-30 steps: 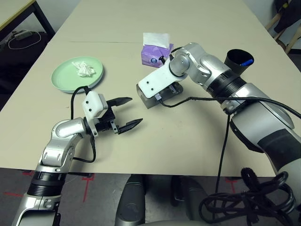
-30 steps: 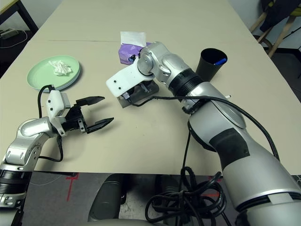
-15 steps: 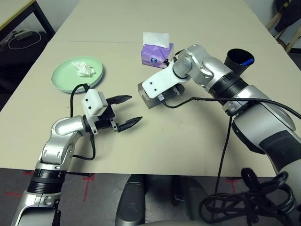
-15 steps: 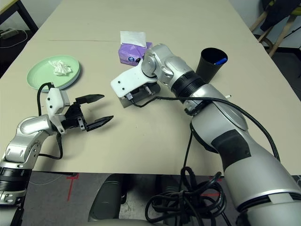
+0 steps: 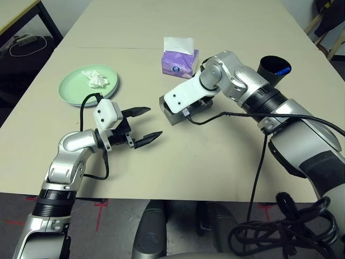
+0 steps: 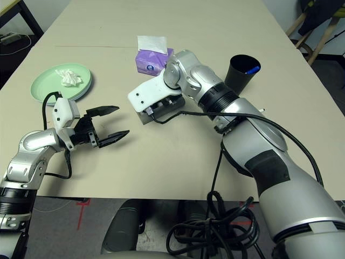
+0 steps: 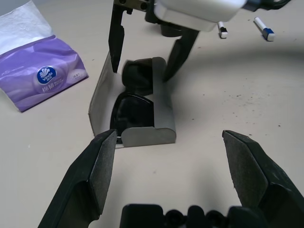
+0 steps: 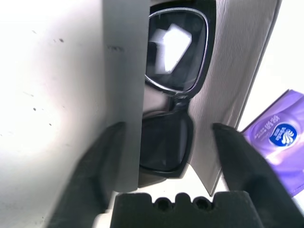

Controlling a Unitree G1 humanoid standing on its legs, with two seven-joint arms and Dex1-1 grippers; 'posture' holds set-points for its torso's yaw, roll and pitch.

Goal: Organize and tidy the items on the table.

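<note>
Beige table (image 5: 226, 162) takes up most of the room, with dark floor off both sides. Right claw (image 7: 145, 47) hangs straight over the grey glasses case (image 7: 130, 102), fingers spread wide so one sits on each long side of it, not clamped on anything as far as I can tell. Black sunglasses (image 7: 135, 97) already lie inside the open case, so my guess is closing the case is the step in hand. Left claw (image 5: 141, 126) hovers above bare tabletop just beside the case, also spread wide and holding nothing.

Going outward: purple tissue pack (image 5: 179, 61) sits just behind the case. Green plate (image 5: 89, 85) is off to the left with crumpled tissue (image 5: 95, 79) on it. Black cup (image 5: 274, 69) stands on the far right with something blue poking out, probably the pen.

I'd say the job is well along, with the case, two loose markers and the crumpled tissue left. Plenty of open table in front of the case and toward the near edge, though the tissue pack crowds it from behind
</note>
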